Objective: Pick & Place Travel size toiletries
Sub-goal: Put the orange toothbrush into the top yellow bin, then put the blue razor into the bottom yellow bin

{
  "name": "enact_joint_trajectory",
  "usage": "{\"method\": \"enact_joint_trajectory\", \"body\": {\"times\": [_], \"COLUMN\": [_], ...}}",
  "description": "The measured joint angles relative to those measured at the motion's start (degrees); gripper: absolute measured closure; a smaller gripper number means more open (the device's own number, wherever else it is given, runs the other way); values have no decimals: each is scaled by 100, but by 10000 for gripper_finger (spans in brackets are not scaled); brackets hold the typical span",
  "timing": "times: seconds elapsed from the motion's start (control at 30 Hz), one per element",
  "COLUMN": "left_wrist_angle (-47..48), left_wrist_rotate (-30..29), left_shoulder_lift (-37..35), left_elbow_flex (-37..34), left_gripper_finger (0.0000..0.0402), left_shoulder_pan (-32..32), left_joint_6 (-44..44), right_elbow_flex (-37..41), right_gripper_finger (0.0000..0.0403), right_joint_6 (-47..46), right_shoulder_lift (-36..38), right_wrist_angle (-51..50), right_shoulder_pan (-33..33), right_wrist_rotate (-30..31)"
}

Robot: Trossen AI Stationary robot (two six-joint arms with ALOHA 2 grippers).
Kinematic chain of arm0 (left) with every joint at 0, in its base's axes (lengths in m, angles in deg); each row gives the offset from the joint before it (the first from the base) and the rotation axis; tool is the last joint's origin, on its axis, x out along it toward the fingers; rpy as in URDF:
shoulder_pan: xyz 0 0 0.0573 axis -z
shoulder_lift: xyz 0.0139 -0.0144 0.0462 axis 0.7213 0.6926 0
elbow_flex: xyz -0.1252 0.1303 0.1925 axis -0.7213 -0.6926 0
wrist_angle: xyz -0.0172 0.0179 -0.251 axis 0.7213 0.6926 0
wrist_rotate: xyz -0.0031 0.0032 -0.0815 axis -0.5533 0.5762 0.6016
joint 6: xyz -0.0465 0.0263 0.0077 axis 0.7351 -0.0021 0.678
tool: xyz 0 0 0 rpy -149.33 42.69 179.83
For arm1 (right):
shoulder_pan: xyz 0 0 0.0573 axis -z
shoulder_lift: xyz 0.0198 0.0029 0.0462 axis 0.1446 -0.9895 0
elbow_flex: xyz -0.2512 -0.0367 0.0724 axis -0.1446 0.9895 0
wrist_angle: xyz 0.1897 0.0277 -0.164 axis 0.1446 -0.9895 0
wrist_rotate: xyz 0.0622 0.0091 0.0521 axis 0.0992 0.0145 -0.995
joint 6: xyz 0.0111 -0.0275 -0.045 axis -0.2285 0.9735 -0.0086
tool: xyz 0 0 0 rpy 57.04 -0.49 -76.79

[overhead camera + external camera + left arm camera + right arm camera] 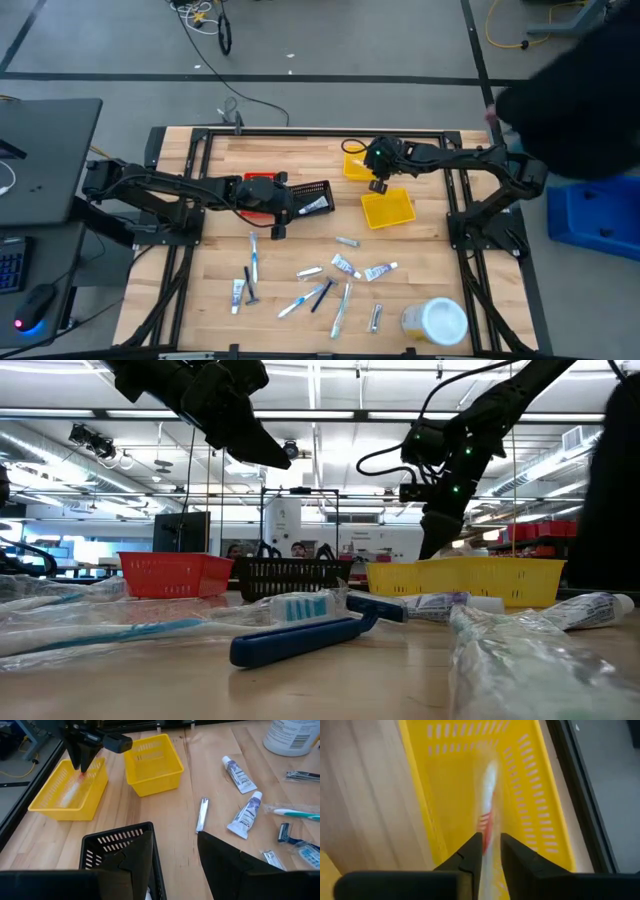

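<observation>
On the wooden bench (pixel 200 290), toiletries (pixel 330 285) lie scattered near its front half. The right claw (pixel 491 851) hangs over the far yellow bin (pixel 460 780), fingers narrowly parted around a white-and-red toothbrush (pixel 487 810). The left claw (pixel 272 231), jaws apart and empty, hovers beside the black bin (pixel 310 195).

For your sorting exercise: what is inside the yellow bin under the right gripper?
A white item with red marking, blurred, lies in the yellow bin, running between the right gripper's fingers. The fingers cover its near end.

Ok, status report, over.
Right hand over far yellow bin, fingers parting, white-red toothbrush dropping in. Left hand open, over black bin. Nothing blocking.
</observation>
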State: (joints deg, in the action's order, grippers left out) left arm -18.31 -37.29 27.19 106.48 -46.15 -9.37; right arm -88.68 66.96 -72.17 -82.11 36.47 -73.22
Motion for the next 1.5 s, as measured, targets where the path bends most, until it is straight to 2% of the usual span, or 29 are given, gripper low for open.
{"method": "enact_joint_trajectory", "body": {"times": [0.37,0.6,0.8,0.97,1.17,1.37,1.5], "left_wrist_angle": [0,-2,-2,-2,16,68,203], "left_wrist_rotate": [0,0,2,49,46,4,0], "left_shoulder_lift": [0,0,0,0,-47,-105,-101], "left_elbow_flex": [0,0,0,0,0,-4,-4], "left_gripper_finger": [237,237,237,237,239,242,242], "left_shoulder_pan": [0,0,0,7,277,546,704], "left_joint_6": [2,32,316,358,314,467,666], "right_elbow_flex": [0,0,0,0,0,0,0], "right_gripper_finger": [229,203,199,209,225,242,252], "right_joint_6": [-264,-344,-1046,-1063,-1136,-2116,-2376], "right_shoulder_lift": [9,320,992,1383,1381,1377,1289], "right_wrist_angle": [7,2,15,10,5,192,606], "right_shoulder_pan": [6,-302,-840,-1450,-2442,-3471,-4063], "right_wrist_rotate": [2,2,-63,-696,-949,-951,-949]}}
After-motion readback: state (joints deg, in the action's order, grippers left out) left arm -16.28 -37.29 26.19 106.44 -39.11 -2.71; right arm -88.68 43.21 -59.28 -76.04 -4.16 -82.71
